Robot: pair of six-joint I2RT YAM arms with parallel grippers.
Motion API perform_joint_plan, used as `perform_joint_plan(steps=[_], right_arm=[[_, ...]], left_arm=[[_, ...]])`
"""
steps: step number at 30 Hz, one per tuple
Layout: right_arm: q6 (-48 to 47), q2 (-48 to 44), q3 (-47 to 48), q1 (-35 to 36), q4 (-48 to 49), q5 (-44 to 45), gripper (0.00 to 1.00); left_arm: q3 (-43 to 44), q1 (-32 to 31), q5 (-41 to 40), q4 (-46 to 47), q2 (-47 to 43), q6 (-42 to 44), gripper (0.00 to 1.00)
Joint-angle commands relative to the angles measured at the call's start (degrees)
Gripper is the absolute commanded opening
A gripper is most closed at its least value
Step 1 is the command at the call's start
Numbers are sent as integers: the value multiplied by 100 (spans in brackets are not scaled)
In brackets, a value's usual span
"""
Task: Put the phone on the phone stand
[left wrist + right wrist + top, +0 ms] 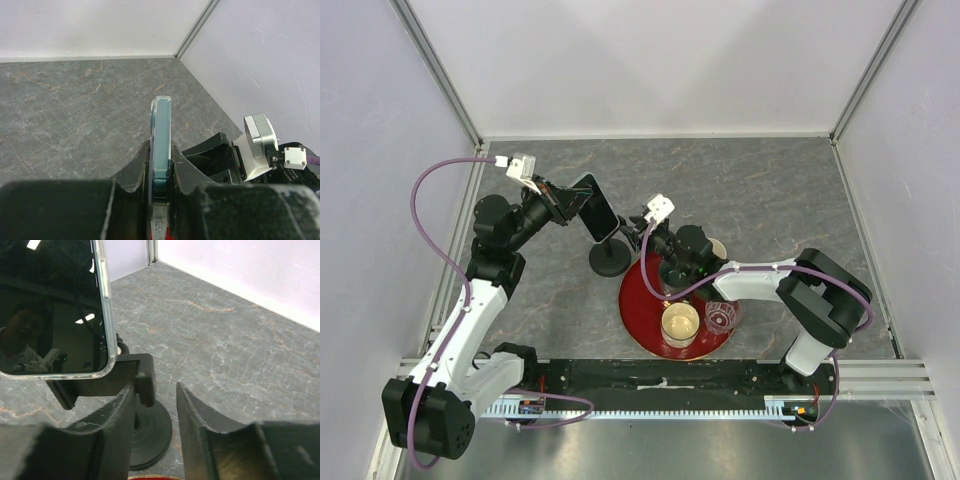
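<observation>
The phone (597, 207), glossy black in a clear case, is held tilted above the phone stand (609, 257). My left gripper (576, 203) is shut on it; in the left wrist view the phone (161, 131) shows edge-on between the fingers of that gripper (161, 156). In the right wrist view the phone's (50, 305) lower edge is right at the stand's cradle (107, 377), above the round base (152, 432). I cannot tell whether it rests on the cradle. My right gripper (155, 390) is open, with the cradle's end by its left finger; from above it (640, 228) sits just right of the stand.
A red plate (642, 310) lies right of the stand's base, carrying a cream cup (680, 323) and a clear cup (720, 317). White walls with metal rails enclose the grey marbled table (770, 190). The right wrist camera (260, 142) shows beside the phone.
</observation>
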Motion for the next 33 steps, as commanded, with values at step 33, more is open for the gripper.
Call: perform_joint_plan(steps=[33], right_arm=[[-288,-733,-129,-410,-61,-593,65]], left_arm=[[184,235,-16,363,-600,-71,2]])
